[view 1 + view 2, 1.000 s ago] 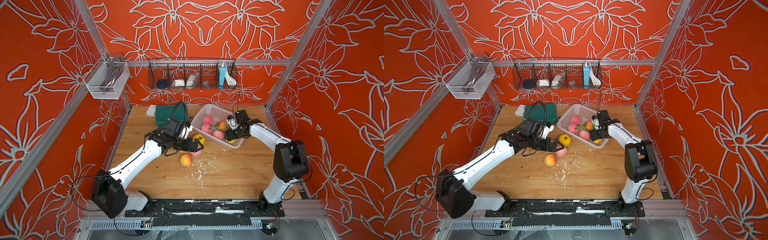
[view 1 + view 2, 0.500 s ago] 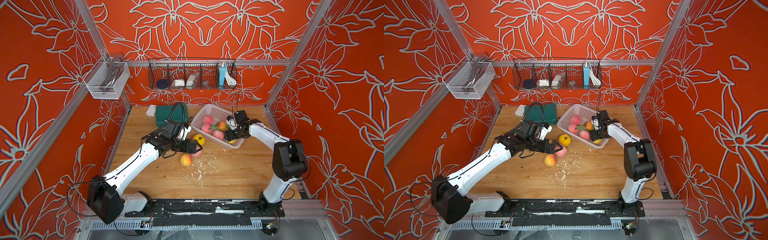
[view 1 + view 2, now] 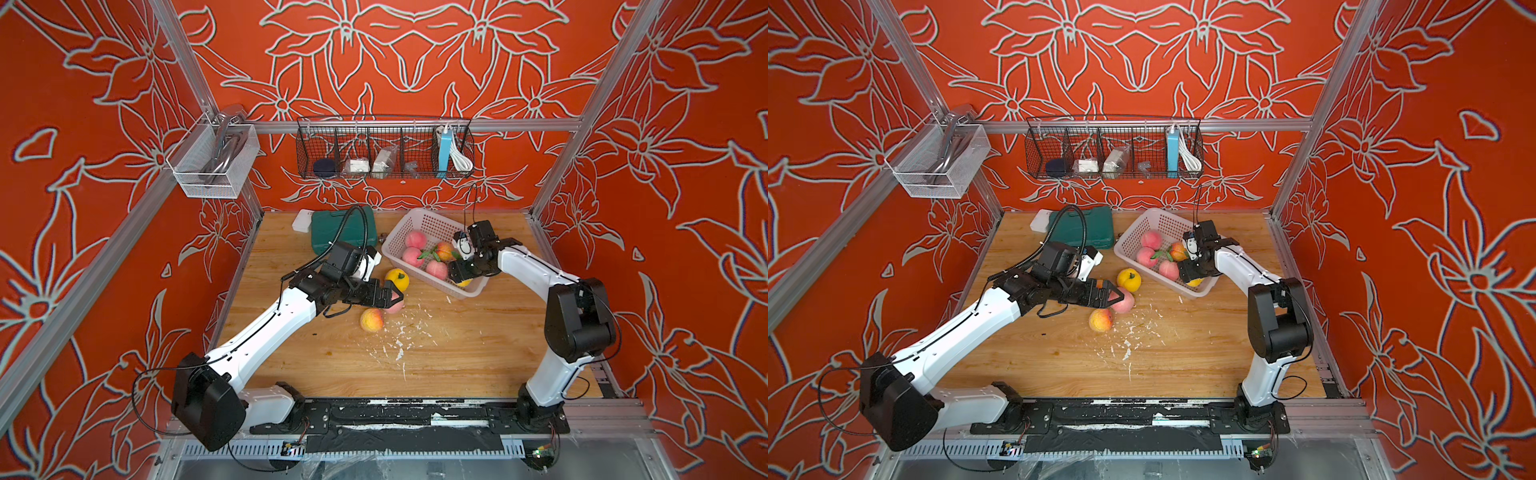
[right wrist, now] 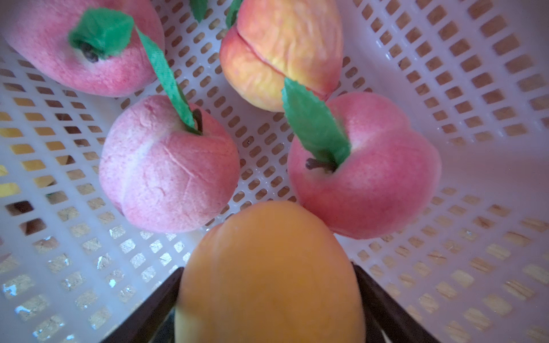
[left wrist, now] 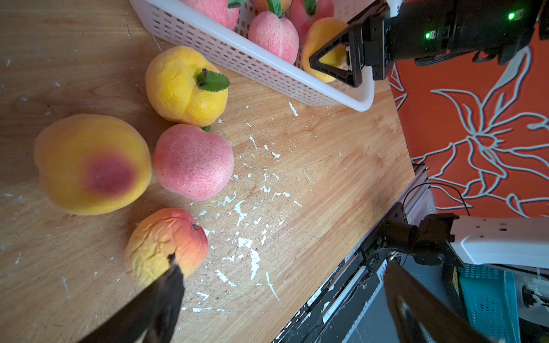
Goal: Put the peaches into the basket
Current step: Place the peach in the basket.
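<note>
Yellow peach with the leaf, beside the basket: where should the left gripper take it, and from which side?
Probably across the round middle of the yellow peach, from above, below the leaf on top. The basket wall crowds one side and the pink peach the other, so the open left gripper should close on the two free sides.

Both arms have glossy white shells between chunky black joints. The left arm (image 3: 266, 328) carries a coiled black cable (image 3: 296, 272) and a ribbed hose (image 3: 351, 218). The left gripper (image 3: 1116, 300) is black, with hollow triangular fingers (image 3: 1095, 293). The right arm (image 3: 536, 270) shows green lights (image 5: 429, 35) on its black wrist.
</note>
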